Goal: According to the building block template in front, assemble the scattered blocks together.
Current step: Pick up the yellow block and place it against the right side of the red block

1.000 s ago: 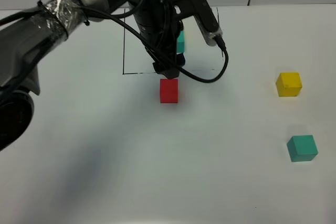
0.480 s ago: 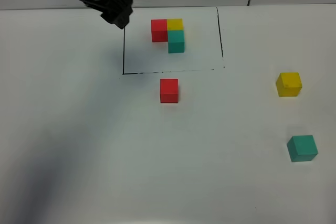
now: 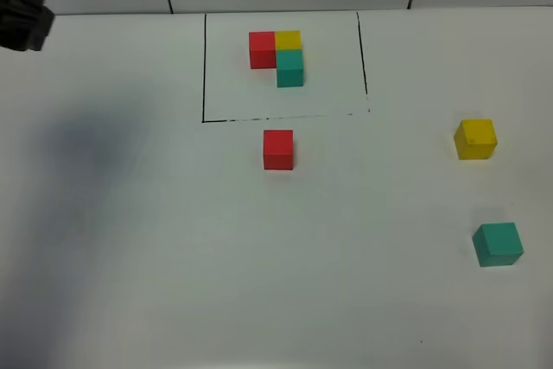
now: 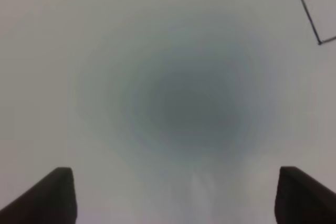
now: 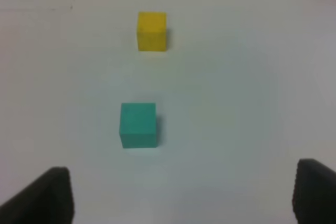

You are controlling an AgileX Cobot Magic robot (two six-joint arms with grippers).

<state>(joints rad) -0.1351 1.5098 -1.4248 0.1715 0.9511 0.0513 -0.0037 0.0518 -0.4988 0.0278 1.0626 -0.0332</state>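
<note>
My right gripper [image 5: 181,195] hangs above the table [image 3: 173,283] with its fingers [image 5: 50,195] spread wide and nothing between them. My left gripper [image 4: 173,198] is just as wide and just as empty. It has only bare table under it, with one corner of the black frame [image 4: 317,40] off to the side. The teal cube [image 5: 138,125] lies straight ahead of my right fingers, a little toward one finger's side. The yellow cube [image 5: 152,31] lies further out on nearly the same line. Being cubes, neither has a long axis, and their faces look roughly square to my jaw line, so I judge little wrist turn is needed. The red cube [image 3: 278,149] sits just outside the frame's near edge, well apart from the other two and from both sets of fingers. The building block template [image 3: 278,56] inside the frame shows red touching yellow, with teal touching yellow's near face. My right arm is clearly nearer to the yellow and teal cubes. I would expect it to drop on one of them and carry it across to the red.
</note>
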